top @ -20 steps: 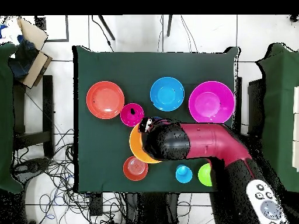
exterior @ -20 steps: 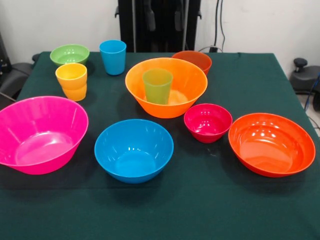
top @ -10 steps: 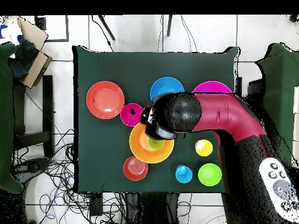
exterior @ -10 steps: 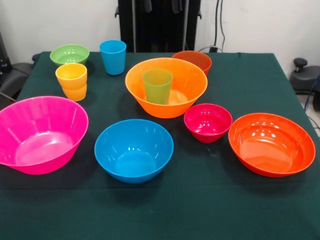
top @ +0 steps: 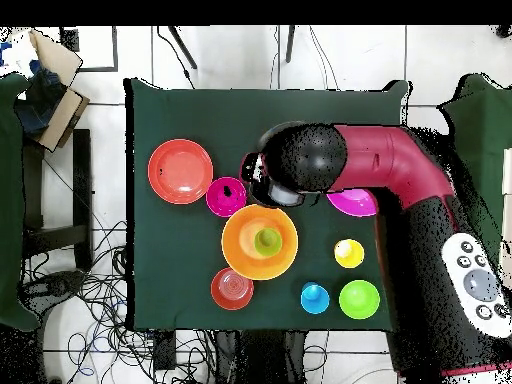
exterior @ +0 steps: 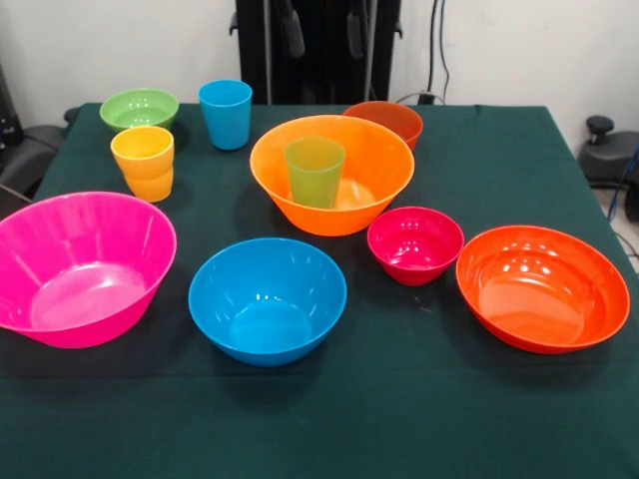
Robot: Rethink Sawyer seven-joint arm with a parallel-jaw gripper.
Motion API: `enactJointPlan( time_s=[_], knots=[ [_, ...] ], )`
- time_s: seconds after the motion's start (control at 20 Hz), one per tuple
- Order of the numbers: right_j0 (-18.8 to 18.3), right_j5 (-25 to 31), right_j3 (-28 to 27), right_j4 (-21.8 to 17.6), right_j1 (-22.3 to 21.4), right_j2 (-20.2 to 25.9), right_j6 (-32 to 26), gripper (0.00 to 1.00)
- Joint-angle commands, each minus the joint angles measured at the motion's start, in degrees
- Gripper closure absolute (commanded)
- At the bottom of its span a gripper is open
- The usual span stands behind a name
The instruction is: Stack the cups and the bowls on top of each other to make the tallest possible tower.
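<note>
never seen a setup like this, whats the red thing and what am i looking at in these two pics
The red and black shape is a robot arm, seen from straight above. The other picture faces the table from across it; there only its gripper tips show at the top edge. On the green cloth lie plastic bowls and cups. The green cup already stands inside the big orange bowl; the pink bowl, blue bowl and the rest stand apart. Nothing appears to be held.
</note>
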Motion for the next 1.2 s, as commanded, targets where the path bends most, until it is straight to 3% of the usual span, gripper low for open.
enactJointPlan(
  time_s=[0.05,0.2,0.4,0.7,0.9,1.2],
  knots=[
    [4.6,-15.4,9.2,-8.1,-1.6,-1.5,0.5,0.0],
    [4.5,-14.3,6.9,-7.5,0.6,-1.5,-1.6,0.0],
    [7.3,-5.5,-9.3,-8.6,10.9,-1.2,-9.4,0.0],
    [9.0,-2.3,-20.2,-8.8,17.3,-1.6,-11.2,0.0],
    [11.2,3.8,-33.0,-9.3,23.7,-1.5,-13.2,0.0],
    [15.1,13.6,-56.1,-13.3,35.2,2.1,-20.8,0.0]
  ],
)
